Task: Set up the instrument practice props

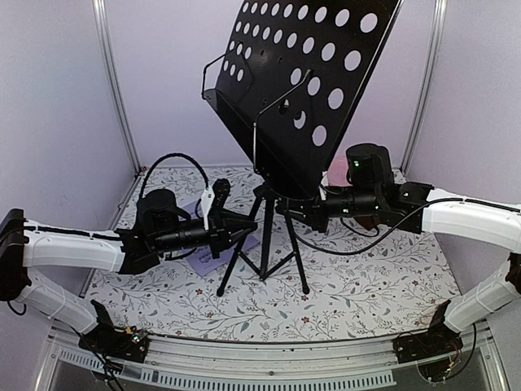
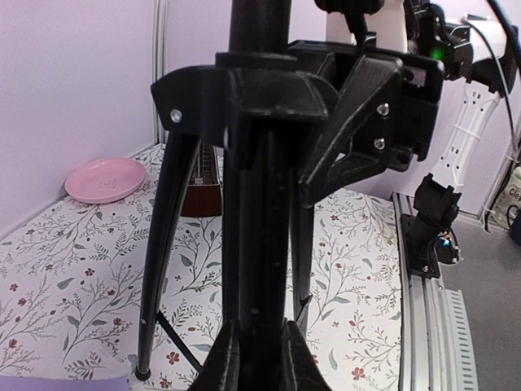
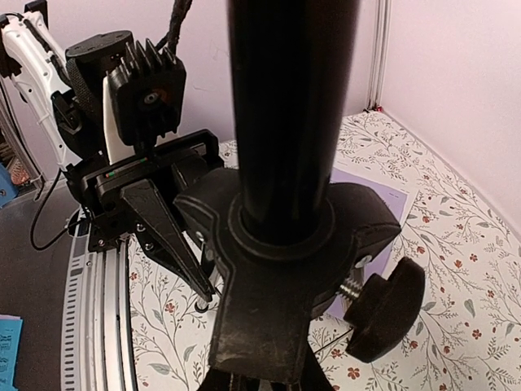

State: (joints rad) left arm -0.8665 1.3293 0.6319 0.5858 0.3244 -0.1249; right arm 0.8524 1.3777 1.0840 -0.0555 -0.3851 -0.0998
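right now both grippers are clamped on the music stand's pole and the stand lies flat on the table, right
Not flat: the music stand stands upright on the table, as the top external view shows. The left gripper and right gripper each clamp a tripod leg, not its pole.

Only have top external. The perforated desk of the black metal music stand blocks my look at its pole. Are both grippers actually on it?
Observer: Left wrist view: the left gripper has a finger on each side of a black tripod leg, below the leg collar, closed on it.
Operator: Right one?
Observer: Right wrist view: the right gripper sits just under that collar, near its black clamp knob, a tripod leg running up between its fingers.
Operator: Metronome? Not seeing it.
Observer: The small red-brown pyramid metronome stands behind a tripod leg, near the pink round plate, apart from it.
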